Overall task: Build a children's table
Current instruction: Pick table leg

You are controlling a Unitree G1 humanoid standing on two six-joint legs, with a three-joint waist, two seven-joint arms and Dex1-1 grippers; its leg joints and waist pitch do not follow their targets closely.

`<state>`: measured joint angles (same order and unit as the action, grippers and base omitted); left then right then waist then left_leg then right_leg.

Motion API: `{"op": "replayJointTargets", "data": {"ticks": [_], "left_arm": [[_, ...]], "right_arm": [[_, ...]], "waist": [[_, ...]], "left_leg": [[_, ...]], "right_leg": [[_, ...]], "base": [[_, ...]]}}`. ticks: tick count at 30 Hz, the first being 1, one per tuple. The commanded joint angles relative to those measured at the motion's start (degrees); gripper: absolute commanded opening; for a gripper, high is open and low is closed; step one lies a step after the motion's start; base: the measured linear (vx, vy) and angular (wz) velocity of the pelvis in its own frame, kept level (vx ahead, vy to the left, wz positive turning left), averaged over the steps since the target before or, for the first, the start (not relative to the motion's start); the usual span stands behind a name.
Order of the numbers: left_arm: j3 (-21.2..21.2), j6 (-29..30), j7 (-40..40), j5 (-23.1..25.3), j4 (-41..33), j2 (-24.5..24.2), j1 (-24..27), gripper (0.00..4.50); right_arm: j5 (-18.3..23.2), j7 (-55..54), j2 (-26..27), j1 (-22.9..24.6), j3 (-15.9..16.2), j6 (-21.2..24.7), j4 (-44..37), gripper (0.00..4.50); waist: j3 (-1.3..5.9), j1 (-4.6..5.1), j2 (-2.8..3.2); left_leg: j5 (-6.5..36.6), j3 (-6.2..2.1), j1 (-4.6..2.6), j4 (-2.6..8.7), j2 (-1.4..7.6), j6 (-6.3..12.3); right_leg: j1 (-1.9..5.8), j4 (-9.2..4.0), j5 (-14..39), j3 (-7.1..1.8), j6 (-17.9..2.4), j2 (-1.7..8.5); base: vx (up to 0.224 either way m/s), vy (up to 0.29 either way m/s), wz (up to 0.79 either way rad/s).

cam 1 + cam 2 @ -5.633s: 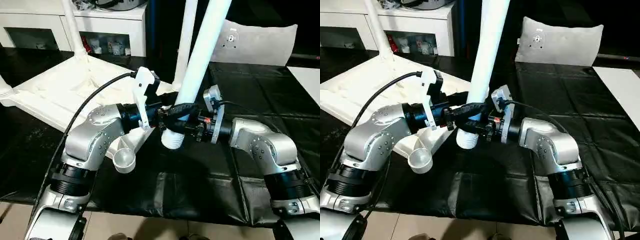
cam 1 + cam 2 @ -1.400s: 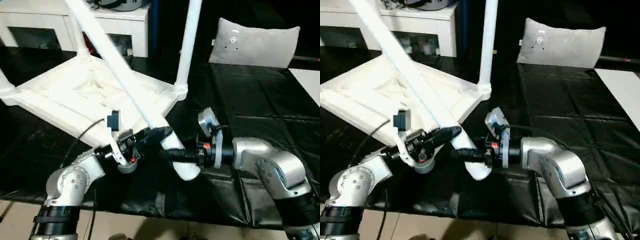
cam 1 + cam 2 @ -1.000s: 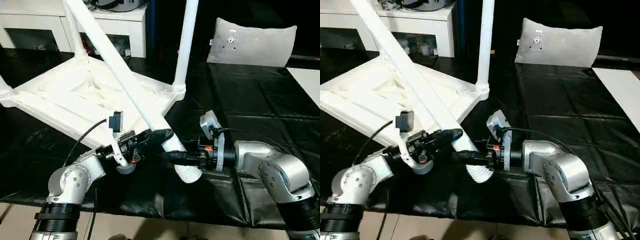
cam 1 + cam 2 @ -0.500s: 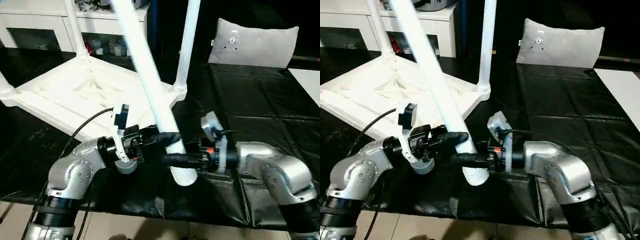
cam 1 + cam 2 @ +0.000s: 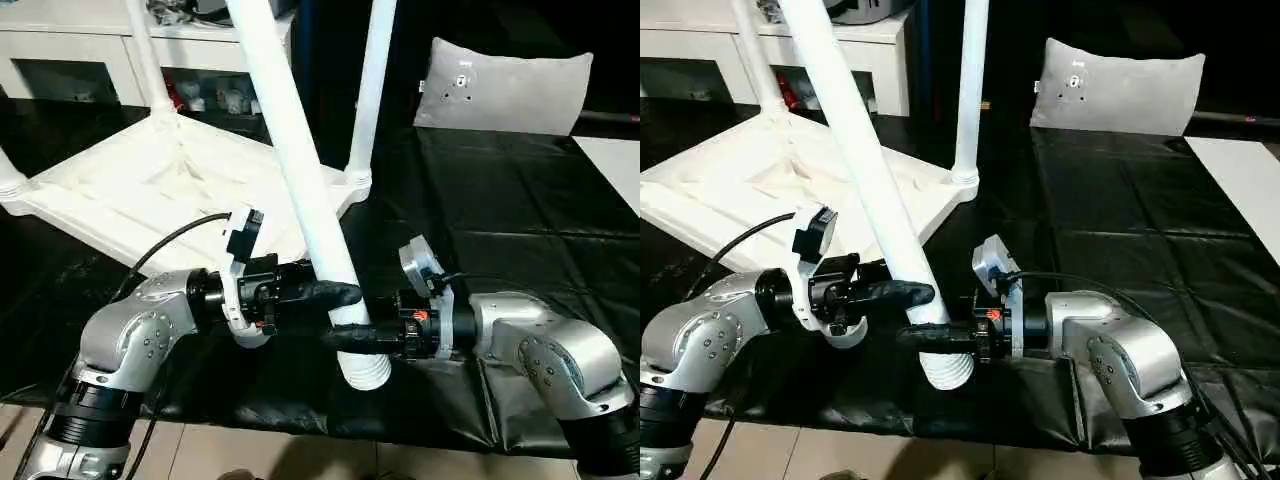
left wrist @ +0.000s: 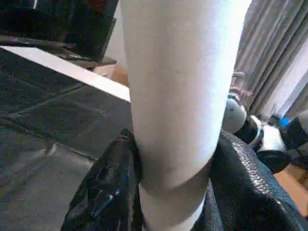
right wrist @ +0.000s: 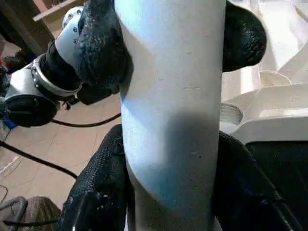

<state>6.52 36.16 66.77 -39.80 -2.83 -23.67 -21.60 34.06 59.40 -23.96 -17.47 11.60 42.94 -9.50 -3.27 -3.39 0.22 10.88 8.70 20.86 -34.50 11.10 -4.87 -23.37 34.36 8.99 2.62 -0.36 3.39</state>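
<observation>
The children's table [image 5: 170,190] lies upside down on the black-covered surface [image 5: 520,210], toward the robot's left, its ribbed underside facing up. Legs already stand in its corner sockets — one at the near right corner [image 5: 368,90], another at the far side [image 5: 145,60], and the base of a third shows at the left edge [image 5: 10,178].

The loose leg [image 5: 300,170] is off the surface, held between both arms in front of the tabletop's near corner. It leans, its top tilted toward the robot's left and away, and its ribbed lower end [image 5: 365,372] hangs just above the black cover, close to the front edge.

The left end effector [image 5: 335,294] is clamped on this leg from the left; in the left wrist view its black fingers [image 6: 103,192] press against both sides of the white tube. The right end effector [image 5: 350,338] is clamped on the same leg from the right, just below the left one and just above the ribbed end; the right wrist view shows its fingers [image 7: 101,187] hugging the tube on either side, with the other arm's grip a little higher.

Beyond the tabletop stands a white cabinet [image 5: 60,40] with small items on its shelf — too small to make out. A grey cushion [image 5: 500,85] leans at the far side of the surface, and a flat white board [image 5: 615,165] lies at the right edge.
</observation>
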Motion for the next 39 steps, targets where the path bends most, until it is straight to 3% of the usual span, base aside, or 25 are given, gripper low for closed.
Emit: {"op": "replayJointTargets", "data": {"ticks": [1,2,4,11,15,27,29,31,34,37,38,39], "left_arm": [[5.5,-0.6,4.6,2.7,-3.1,-1.0,0.0,2.6],[6.9,-2.5,4.0,6.0,-2.6,-2.1,-0.4,2.6],[7.4,-3.2,3.3,7.6,-2.4,-2.8,-0.6,2.6],[6.7,-4.0,3.3,9.2,-2.1,-5.6,-1.7,2.6],[7.9,-4.1,4.1,12.3,-1.0,-10.5,-2.0,2.6],[10.1,-3.9,3.5,14.8,-0.8,-15.9,-2.4,2.6],[9.7,-4.7,3.1,14.9,-0.7,-15.6,-2.3,2.6],[4.8,-5.8,0.2,9.8,-0.8,-11.0,-1.9,2.6],[1.7,-7.4,-4.2,7.7,-0.6,-6.7,-1.4,2.6],[-0.8,-10.6,-13.9,8.6,1.5,-1.0,-1.3,2.6],[-1.7,-12.1,-21.9,10.8,3.0,2.7,-1.7,2.6],[-1.7,-12.2,-22.3,11.0,3.0,2.9,-1.7,2.6]], "right_arm": [[1.1,-2.4,0.3,-1.0,-5.1,-1.7,1.4,1.88],[0.8,-2.9,0.6,-1.2,-5.4,-2.2,1.7,1.88],[0.5,-3.3,0.7,-1.3,-5.6,-2.7,2.0,1.88],[-0.1,-3.2,0.2,-1.5,-6.1,-3.8,2.8,1.88],[0.1,-2.6,-0.2,-1.2,-6.3,-4.4,3.0,1.88],[0.2,-1.6,-0.7,-1.1,-6.4,-4.5,3.0,1.88],[0.3,-1.6,-0.7,-1.1,-6.4,-4.5,3.0,1.88],[0.2,-2.8,0.0,-1.1,-6.8,-5.4,3.4,1.88],[-0.7,-4.6,1.2,-1.1,-7.4,-7.2,3.9,1.88],[-1.3,-8.3,3.9,-1.4,-8.7,-9.4,4.5,1.88],[-1.9,-11.3,6.2,-1.7,-9.4,-11.0,4.9,1.88],[-2.0,-11.5,6.3,-1.7,-9.4,-11.1,5.0,1.88]], "waist": [[3.69,-0.07,0.39],[3.68,-0.12,0.41],[3.75,-0.15,0.44],[3.76,-0.05,0.41],[3.7,-0.04,0.55],[3.61,-0.03,0.52],[3.61,-0.03,0.52],[3.66,0.02,0.54],[3.72,-0.1,0.5],[3.72,-0.12,0.33],[3.71,-0.1,0.3],[3.66,-0.16,0.19]], "left_leg": [[14.3,0.13,-0.42,4.33,1.09,-0.27],[14.2,0.13,-0.43,4.32,1.09,-0.26],[13.7,0.1,-0.4,4.34,1.16,-0.42],[13.4,0.18,-0.36,4.32,1.12,-0.48],[13.8,0.12,-0.4,4.41,1.08,-0.64],[15.2,0.13,-0.64,4.38,1.01,-1.23],[15.3,0.14,-0.68,4.36,1.02,-1.26],[14.9,0.16,-0.48,4.33,1.05,-1.43],[14.9,0.22,-0.51,4.18,0.97,-1.27],[15.3,0.3,-0.55,4.11,0.97,-0.93],[15.2,0.27,-0.44,4.15,0.95,-0.87],[15.6,0.32,-0.63,4.05,0.92,-0.99]], "right_leg": [[2.73,-4.63,24.2,-1.85,-7.7,3.21],[2.72,-4.65,24.0,-1.85,-7.7,3.22],[2.82,-4.43,22.4,-1.92,-8.0,3.25],[2.89,-4.12,20.5,-1.93,-9.2,3.19],[2.83,-4.05,20.9,-1.93,-9.1,3.12],[2.73,-4.2,23.5,-1.95,-8.4,3.19],[2.67,-4.26,23.6,-1.97,-8.4,3.18],[2.84,-4.12,22.7,-1.96,-8.7,3.25],[2.82,-4.29,23.2,-1.9,-8.7,3.27],[2.64,-4.56,23.5,-1.81,-8.6,3.25],[2.74,-4.54,23.8,-1.79,-8.3,3.19],[2.54,-4.84,24.9,-1.66,-7.9,3.18]], "base": [[0.0,0.0,0.0],[0.0,0.0,0.0],[0.0,0.0,0.0],[0.0,0.0,0.0],[0.0,0.0,0.0],[0.0,0.0,0.0],[0.0,0.0,0.0],[0.0,0.0,0.0],[0.0,0.0,0.0],[0.0,0.0,0.0],[0.0,0.0,0.0],[0.0,0.0,0.0]]}}
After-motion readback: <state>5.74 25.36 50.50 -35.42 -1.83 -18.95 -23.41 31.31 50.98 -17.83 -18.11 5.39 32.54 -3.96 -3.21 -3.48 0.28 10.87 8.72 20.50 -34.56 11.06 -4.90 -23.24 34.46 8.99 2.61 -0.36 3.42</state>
